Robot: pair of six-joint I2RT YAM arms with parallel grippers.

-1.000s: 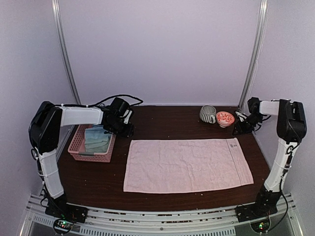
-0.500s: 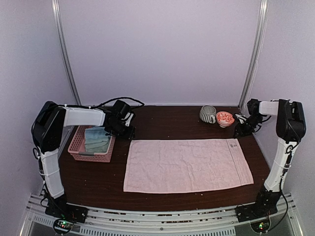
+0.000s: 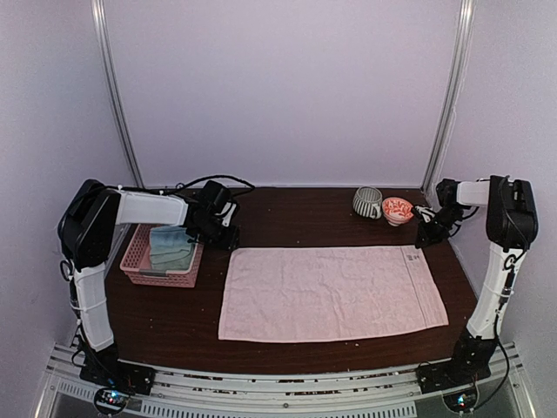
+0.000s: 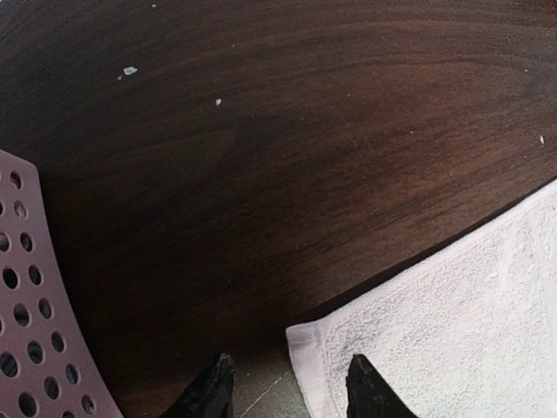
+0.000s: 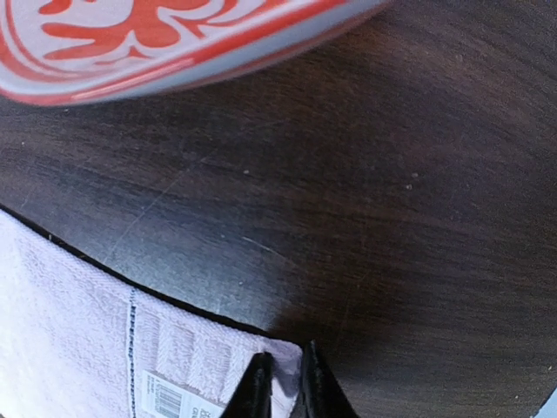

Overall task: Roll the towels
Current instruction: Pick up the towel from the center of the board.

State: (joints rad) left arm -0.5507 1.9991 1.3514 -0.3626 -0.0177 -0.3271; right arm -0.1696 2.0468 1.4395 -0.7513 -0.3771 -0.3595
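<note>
- Pinching close together, the black fingertips (image 5: 259, 389) of the right gripper (image 5: 285, 383) left only a thin gap. The far right corner of the light pink terry towel (image 5: 78, 340) sat in that gap, not yet gripped.
- A white barcode label (image 5: 170, 401) lay on the towel just beside those fingertips, next to a stitched hem line.
- The left gripper (image 4: 287, 390) had its fingers moderately apart and held nothing. The towel's far left corner lay between them, with one tip over bare wood and the other over the cloth's edge. Whether the tips touched the surface could not be told.
- A pink perforated plastic basket (image 4: 26, 305) sat just beside the left gripper on its outer side, apart from the towel.
- From overhead, the towel was spread flat in a single layer across the middle of the dark brown wooden table (image 3: 287, 213). Its long side ran left to right and it was not yet rolled.
- Each arm reached to its own far corner of the towel.
- The basket stood at the table's left edge and held folded pale blue-green cloths (image 3: 171, 246).
- A grey-and-white striped mug (image 3: 366, 202) and a red-and-white patterned bowl (image 3: 398, 210) stood side by side beyond the towel's far edge. The bowl was near the right gripper.
</note>
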